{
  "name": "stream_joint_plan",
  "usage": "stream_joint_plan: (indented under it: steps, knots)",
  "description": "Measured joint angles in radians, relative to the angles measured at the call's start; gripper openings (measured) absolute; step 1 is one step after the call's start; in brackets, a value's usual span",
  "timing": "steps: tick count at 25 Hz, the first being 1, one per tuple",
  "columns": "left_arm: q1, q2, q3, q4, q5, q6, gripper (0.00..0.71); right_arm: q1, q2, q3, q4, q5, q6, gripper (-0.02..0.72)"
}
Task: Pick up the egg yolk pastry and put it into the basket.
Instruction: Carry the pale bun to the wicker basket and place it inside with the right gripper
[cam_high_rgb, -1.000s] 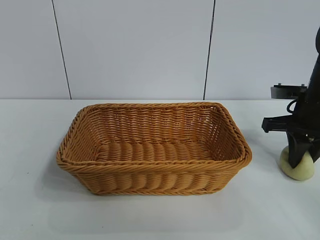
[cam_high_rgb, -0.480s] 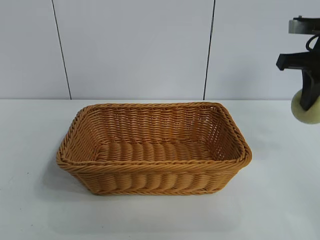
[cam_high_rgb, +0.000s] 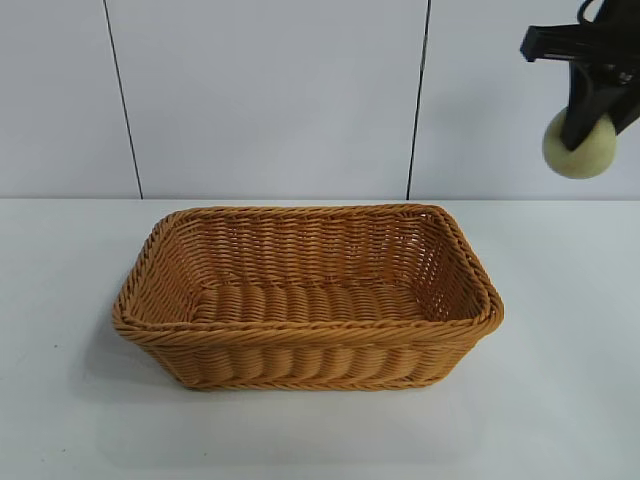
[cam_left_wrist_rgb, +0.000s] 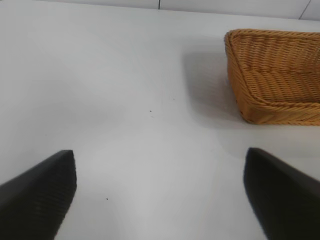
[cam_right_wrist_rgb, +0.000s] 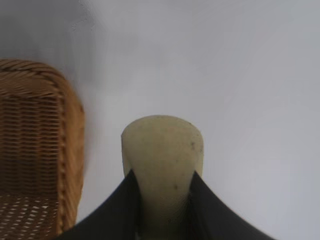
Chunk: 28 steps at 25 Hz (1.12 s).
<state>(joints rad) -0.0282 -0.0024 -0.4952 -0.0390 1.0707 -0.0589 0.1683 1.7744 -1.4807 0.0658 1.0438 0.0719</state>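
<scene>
The orange-brown wicker basket (cam_high_rgb: 305, 300) stands in the middle of the white table, and nothing lies inside it. My right gripper (cam_high_rgb: 585, 125) is high in the air at the upper right, beyond the basket's right end, shut on the pale yellow egg yolk pastry (cam_high_rgb: 578, 150). In the right wrist view the pastry (cam_right_wrist_rgb: 162, 150) sits squeezed between the two black fingers (cam_right_wrist_rgb: 125, 210), with the basket's end (cam_right_wrist_rgb: 35, 140) below and to one side. My left gripper (cam_left_wrist_rgb: 160, 195) is open and empty over bare table, with a corner of the basket (cam_left_wrist_rgb: 275, 75) farther off.
The white tabletop (cam_high_rgb: 560, 400) surrounds the basket on all sides. A pale panelled wall (cam_high_rgb: 270, 100) with dark seams stands behind the table.
My right gripper has lifted the pastry from the table at the right up high, and has shifted a little to the left toward the basket. The basket has not moved.
</scene>
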Motion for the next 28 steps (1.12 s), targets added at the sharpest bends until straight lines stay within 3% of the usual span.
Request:
stream_joint_plan:
  steps: [7, 14, 19, 25, 28]
  knots:
    - [0.0, 0.0, 0.0, 0.0, 0.0, 0.0, 0.657, 0.245, 0.036, 0.0, 0.012, -0.054, 0.06, 0.16]
    - [0.0, 0.0, 0.0, 0.0, 0.0, 0.0, 0.657, 0.417, 0.164, 0.0, 0.018, -0.182, 0.106, 0.16]
    - [0.0, 0.0, 0.0, 0.0, 0.0, 0.0, 0.657, 0.44, 0.285, 0.0, 0.021, -0.264, 0.13, 0.16]
    - [0.0, 0.0, 0.0, 0.0, 0.0, 0.0, 0.657, 0.44, 0.347, 0.0, 0.02, -0.278, 0.142, 0.163]
    - [0.0, 0.0, 0.0, 0.0, 0.0, 0.0, 0.657, 0.44, 0.346, 0.0, 0.02, -0.284, 0.149, 0.243]
